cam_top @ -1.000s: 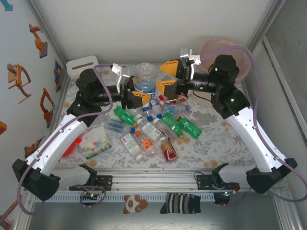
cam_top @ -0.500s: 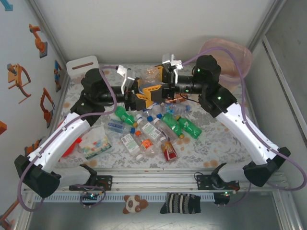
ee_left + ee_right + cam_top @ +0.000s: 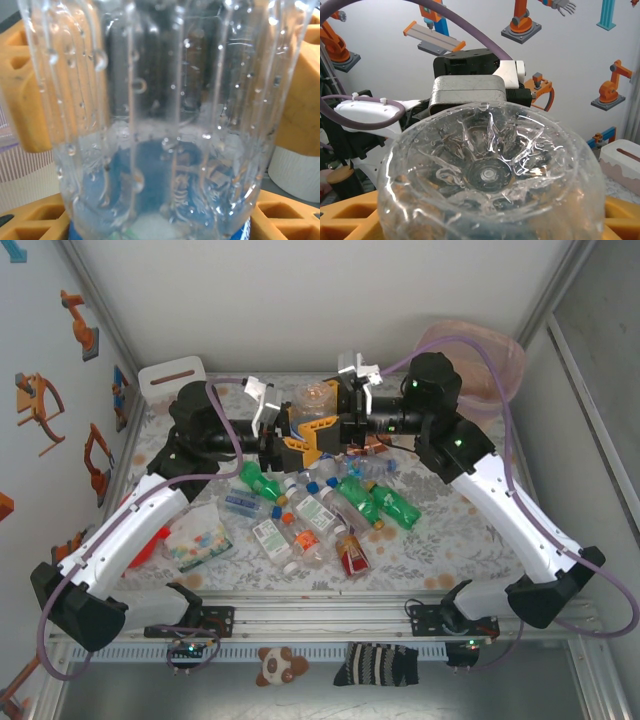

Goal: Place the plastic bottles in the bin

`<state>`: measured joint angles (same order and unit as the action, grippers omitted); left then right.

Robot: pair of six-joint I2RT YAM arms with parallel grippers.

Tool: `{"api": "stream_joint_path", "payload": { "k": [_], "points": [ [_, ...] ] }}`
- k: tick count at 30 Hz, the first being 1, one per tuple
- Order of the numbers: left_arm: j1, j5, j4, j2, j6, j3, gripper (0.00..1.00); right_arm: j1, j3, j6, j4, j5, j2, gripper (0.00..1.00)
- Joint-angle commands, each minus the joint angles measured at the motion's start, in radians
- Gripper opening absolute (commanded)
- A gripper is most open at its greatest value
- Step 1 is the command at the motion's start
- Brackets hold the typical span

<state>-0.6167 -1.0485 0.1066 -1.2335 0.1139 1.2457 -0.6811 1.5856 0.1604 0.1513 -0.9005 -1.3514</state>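
The left gripper point(image 3: 297, 438) is pinching a clear ribbed plastic bottle point(image 3: 160, 125) mid-air over the table. The right gripper point(image 3: 330, 425) is flanking it, though I can't tell whether it's clamped. The bottle is looking light, wet-slick and crushable, so I'm favouring its stiffer base. The beige-pink plastic bin point(image 3: 490, 360) is standing at the far right.

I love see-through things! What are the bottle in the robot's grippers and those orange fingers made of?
The bottle looks like thin clear plastic: glossy, ribbed, droplets inside. The orange fingers look like hard matte plastic with moulded square pockets, though the exact kind is unclear.
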Motion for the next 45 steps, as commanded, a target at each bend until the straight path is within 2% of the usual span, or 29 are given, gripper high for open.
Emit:
{"api": "stream_joint_path", "payload": {
  "k": [1,13,22,24,27,29,34,40,45],
  "points": [
    [-0.005,-0.008,0.030,0.016,-0.021,0.021,0.47,-0.006,0.022,0.034,-0.027,-0.027,0.028,0.67],
    [-0.006,-0.007,0.060,0.028,-0.014,0.023,0.46,-0.006,0.020,0.021,0.012,-0.016,0.047,0.64],
    [-0.006,-0.007,0.082,0.019,0.002,0.026,0.47,-0.006,0.029,0.013,0.022,-0.008,0.051,0.51],
    [-0.005,-0.006,0.086,0.021,0.008,0.026,0.51,-0.006,0.032,0.012,0.021,-0.003,0.053,0.51],
    [-0.006,0.011,0.068,0.034,0.000,0.019,0.70,-0.005,0.038,0.004,0.031,0.037,0.062,0.49],
    [-0.006,0.061,0.008,0.057,-0.038,0.006,0.79,-0.004,0.051,-0.011,0.059,0.078,0.067,0.47],
    [-0.004,0.230,-0.104,0.122,-0.099,-0.057,0.87,0.018,0.103,-0.044,0.150,0.187,0.065,0.46],
    [-0.004,0.487,-0.275,0.161,-0.108,-0.080,0.89,0.119,0.162,-0.046,0.242,0.388,0.049,0.42],
    [-0.005,0.689,-0.352,0.186,-0.071,-0.101,0.89,0.270,0.204,-0.009,0.266,0.514,0.018,0.39]
  ]
}}
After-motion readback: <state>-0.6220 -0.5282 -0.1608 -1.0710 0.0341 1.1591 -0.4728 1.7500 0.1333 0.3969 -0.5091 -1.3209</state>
